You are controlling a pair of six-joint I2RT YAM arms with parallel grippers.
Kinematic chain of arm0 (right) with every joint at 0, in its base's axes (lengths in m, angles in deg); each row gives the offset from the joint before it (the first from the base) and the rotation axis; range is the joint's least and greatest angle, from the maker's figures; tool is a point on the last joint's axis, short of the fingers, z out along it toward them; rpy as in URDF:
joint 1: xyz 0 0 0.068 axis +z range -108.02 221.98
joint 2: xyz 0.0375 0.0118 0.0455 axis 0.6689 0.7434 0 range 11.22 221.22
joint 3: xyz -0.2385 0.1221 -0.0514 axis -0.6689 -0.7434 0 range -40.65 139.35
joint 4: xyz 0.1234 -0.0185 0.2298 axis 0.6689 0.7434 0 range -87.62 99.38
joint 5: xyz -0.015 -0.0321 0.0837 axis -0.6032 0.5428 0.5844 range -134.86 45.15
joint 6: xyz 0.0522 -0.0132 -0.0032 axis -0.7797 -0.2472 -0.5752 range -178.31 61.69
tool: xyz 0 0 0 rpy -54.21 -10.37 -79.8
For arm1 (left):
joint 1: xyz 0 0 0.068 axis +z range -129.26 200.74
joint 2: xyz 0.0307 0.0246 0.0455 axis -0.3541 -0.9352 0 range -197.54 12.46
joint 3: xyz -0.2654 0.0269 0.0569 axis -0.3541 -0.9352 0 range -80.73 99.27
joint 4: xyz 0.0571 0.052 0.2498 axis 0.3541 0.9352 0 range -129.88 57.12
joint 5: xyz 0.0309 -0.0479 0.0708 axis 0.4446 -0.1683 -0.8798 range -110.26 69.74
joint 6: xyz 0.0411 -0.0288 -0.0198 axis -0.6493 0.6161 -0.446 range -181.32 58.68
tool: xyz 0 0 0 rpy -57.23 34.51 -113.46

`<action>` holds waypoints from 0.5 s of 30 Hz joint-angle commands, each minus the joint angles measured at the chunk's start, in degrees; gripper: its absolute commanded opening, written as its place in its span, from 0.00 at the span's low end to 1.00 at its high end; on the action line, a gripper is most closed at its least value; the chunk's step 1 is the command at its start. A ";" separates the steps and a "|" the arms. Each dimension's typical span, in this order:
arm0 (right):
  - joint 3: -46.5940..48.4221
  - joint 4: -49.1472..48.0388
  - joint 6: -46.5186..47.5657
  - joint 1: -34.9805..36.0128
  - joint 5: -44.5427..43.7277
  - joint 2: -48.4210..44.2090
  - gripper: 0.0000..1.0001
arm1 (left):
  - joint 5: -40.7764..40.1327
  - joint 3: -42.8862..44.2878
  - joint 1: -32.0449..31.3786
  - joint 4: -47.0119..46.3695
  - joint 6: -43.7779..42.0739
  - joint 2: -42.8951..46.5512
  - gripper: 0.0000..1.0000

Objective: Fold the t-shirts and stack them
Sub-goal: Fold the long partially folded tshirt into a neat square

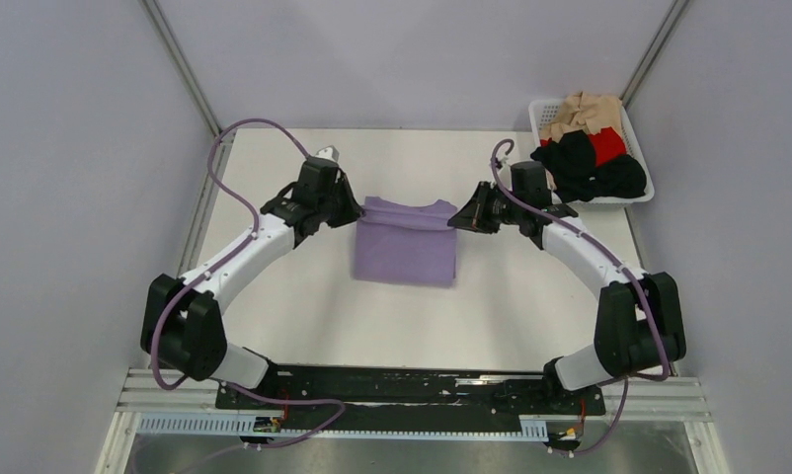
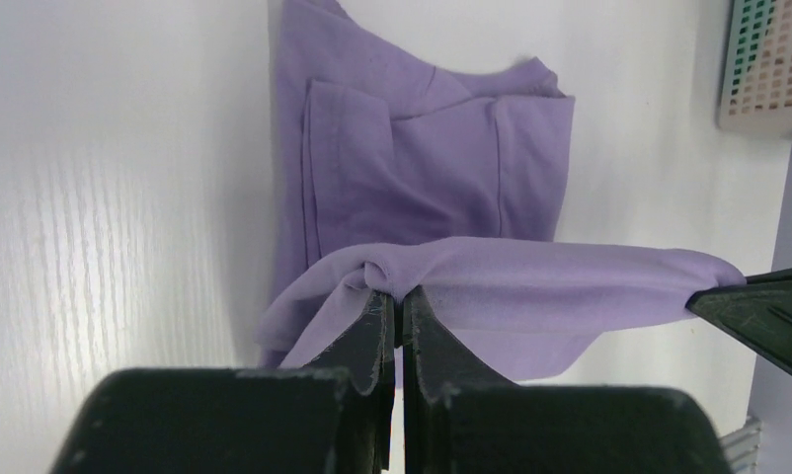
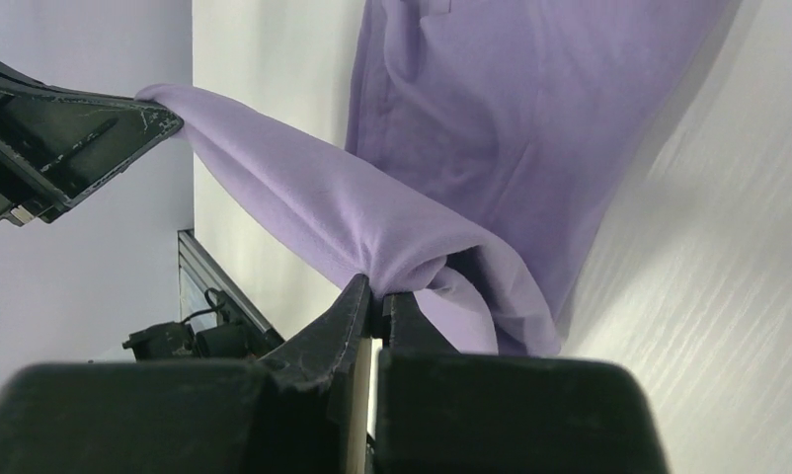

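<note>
Left gripper (image 2: pixel 400 296), right gripper (image 3: pixel 377 291), clamping t-shirt (image 2: pixel 422 168), perhaps hem

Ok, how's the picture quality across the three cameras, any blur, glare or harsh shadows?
Top external: even, soft light, sharp, no harsh shadow around the lavender t-shirt. Left wrist: the left gripper looms dark and soft-edged up close, and the table washes out white at left. Right wrist: the right gripper is blurred near the lens.

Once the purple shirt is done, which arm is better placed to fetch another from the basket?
Probably right: the basket sits far right, beside the right arm; the left arm is across the purple shirt from it.
</note>
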 commanded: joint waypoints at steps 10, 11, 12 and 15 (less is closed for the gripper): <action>9.32 -5.62 0.80 -4.96 -0.55 13.65 0.00 | 2.47 14.76 4.85 -3.38 -5.87 -18.84 0.00; 9.84 -5.69 0.62 -5.23 -0.88 14.97 0.00 | 2.60 15.38 4.97 -3.36 -6.03 -19.83 0.00; 10.38 -5.99 0.37 -5.39 -1.49 16.14 0.00 | 2.54 16.82 5.05 -3.27 -6.26 -21.68 0.00; 12.36 -7.23 0.71 -5.72 -2.57 19.95 0.03 | 2.91 19.95 5.60 -2.71 -6.18 -25.61 0.00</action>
